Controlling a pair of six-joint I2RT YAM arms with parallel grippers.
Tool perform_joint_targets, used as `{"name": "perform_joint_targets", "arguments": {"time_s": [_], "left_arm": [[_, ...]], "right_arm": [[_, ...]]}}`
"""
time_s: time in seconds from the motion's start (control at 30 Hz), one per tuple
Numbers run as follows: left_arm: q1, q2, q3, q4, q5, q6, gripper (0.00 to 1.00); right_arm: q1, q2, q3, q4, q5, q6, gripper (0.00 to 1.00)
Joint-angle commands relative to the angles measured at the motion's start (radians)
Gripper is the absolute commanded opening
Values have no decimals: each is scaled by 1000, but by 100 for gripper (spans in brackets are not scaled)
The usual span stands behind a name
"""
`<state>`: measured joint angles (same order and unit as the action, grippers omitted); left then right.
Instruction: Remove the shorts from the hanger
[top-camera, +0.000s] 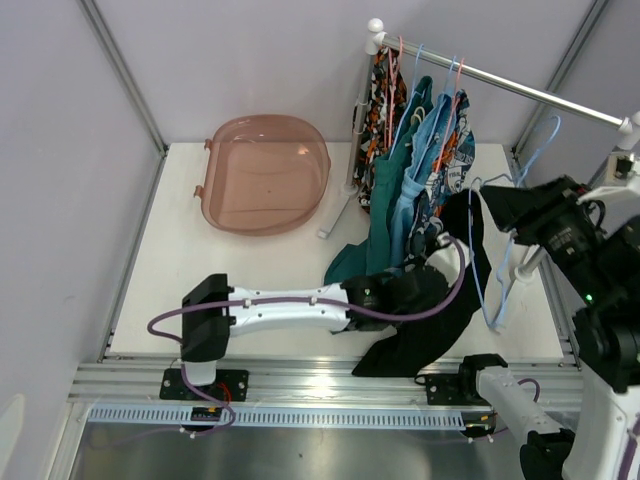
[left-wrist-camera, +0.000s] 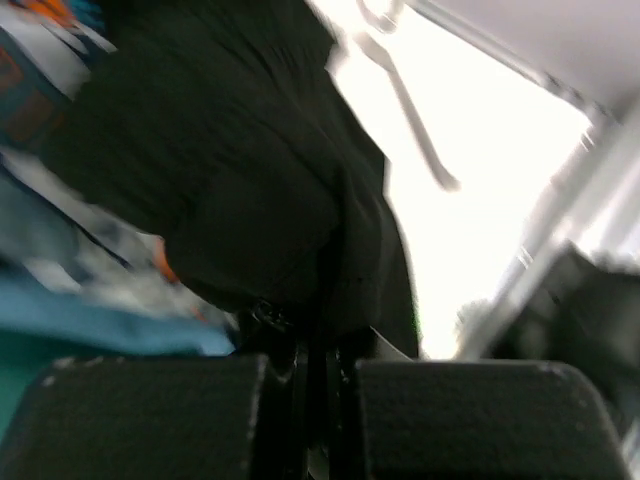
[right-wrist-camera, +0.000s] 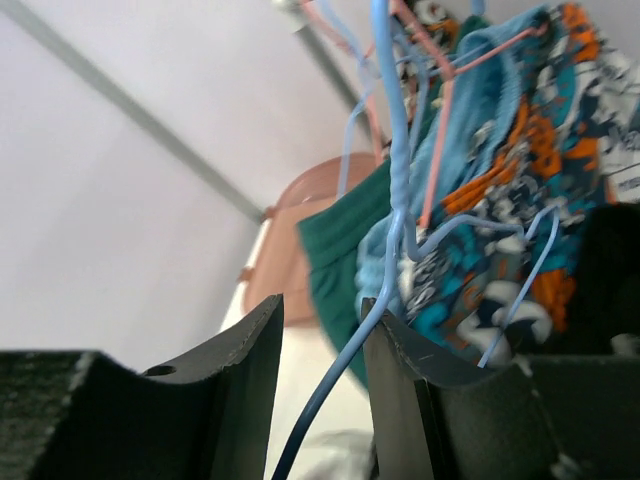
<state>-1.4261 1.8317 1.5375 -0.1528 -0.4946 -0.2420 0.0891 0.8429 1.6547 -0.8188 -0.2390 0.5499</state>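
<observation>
Top external view shows the black shorts (top-camera: 430, 330) draped low over the front edge of the table (top-camera: 250, 290), below the rail (top-camera: 530, 90) where the other shorts (top-camera: 410, 190) hang. The left gripper (top-camera: 425, 282) touches their upper part; in the left wrist view its jaws are pressed together on a fold of black cloth. The right gripper (right-wrist-camera: 320, 340) has its fingers spread, with the wire of a light blue hanger (right-wrist-camera: 395, 200) passing between them.

Tub (top-camera: 262, 175) is back-left on the counter (top-camera: 250, 290), rack (top-camera: 520, 88) back-right, shorts (top-camera: 420, 160) bunched at its left end. The front pair (top-camera: 425, 335) droops below them to the counter's near edge, left claw (left-wrist-camera: 312, 345) tucked in it, one hanger (right-wrist-camera: 396, 180) dangling just right.
</observation>
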Motion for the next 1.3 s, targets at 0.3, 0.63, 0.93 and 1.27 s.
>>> {"name": "perform_joint_targets", "arguments": {"time_s": [0.3,0.63,0.93,1.27], "left_arm": [[-78,-152,-72,19,-22,-51,0],[-313,-485,-384,-129,-191,-226,0],[-347,-624,-595,-168,-223,-329,0],[-347,-618,-613,-113,-219,-319,0]], "right_arm": [[9,53,188,-246,76,-119,0],[9,117,-18,141,214,-200,0],[8,168,20,211,272,-212,0],[-78,202,-88,394,337,-260,0]]}}
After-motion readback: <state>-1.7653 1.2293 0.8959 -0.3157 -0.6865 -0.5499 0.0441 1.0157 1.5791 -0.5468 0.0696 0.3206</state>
